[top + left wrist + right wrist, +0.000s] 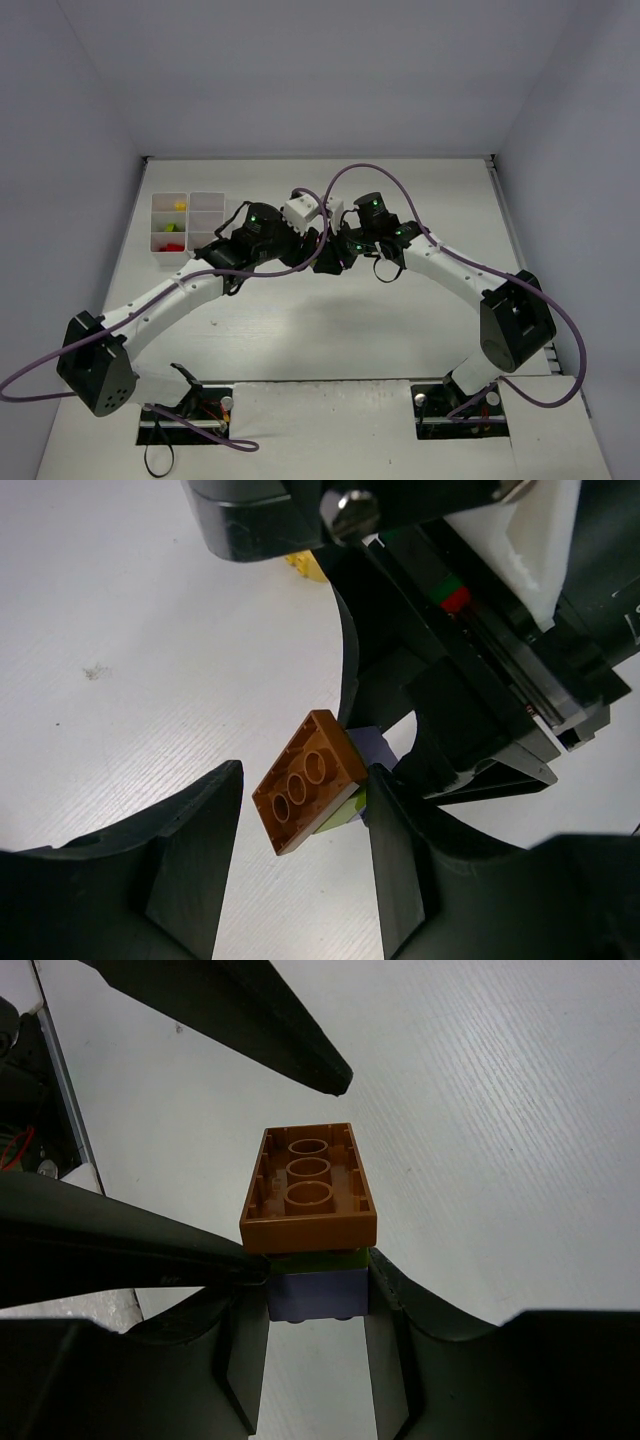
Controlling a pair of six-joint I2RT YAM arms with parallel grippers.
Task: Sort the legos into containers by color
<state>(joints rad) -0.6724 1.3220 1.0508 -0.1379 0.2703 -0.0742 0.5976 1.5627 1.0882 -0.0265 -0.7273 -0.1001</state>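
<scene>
A stack of three legos hangs above the table: a brown-orange one (308,1190) with its hollow underside towards the camera, a lime green one (312,1258) and a pale lilac one (318,1295). My right gripper (318,1312) is shut on the lilac lego. My left gripper (305,780) stands open around the brown-orange lego (308,780); its right finger (400,860) is at the stack's edge and its left finger (195,860) is apart from it. In the top view both grippers (322,262) (345,250) meet mid-table and hide the stack. The white containers tray (188,222) sits at the far left.
The tray holds a yellow lego (180,205), a green one (172,227) and a red one (172,243) in separate compartments. A yellow lego (305,568) lies on the table behind the right arm. Purple cables arch over both arms.
</scene>
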